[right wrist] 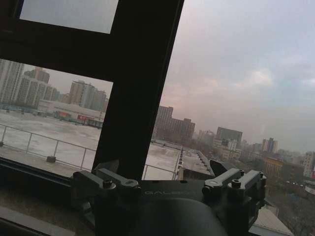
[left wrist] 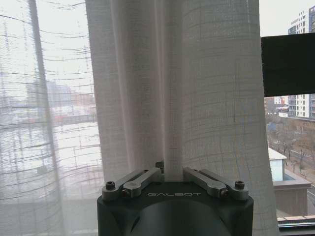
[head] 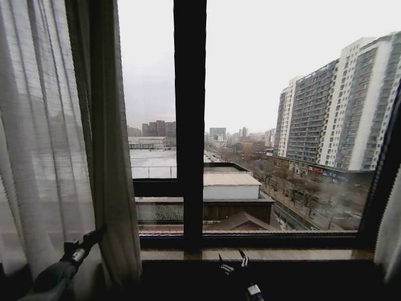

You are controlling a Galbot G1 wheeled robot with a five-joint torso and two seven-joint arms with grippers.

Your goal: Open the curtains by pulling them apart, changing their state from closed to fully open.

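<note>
Sheer curtains drawn aside, window bared.
The left gripper had its jaws clamped on a pleat of the left curtain, "GALBOT" readable below; the right gripper stood with jaws apart before the black window frame.

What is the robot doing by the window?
It is opening the curtains. The left gripper is pinched shut on a fold of the left curtain, bunched at the left of the window. The right curtain sits at the far right. The right gripper waits low by the window frame, holding nothing.
</note>
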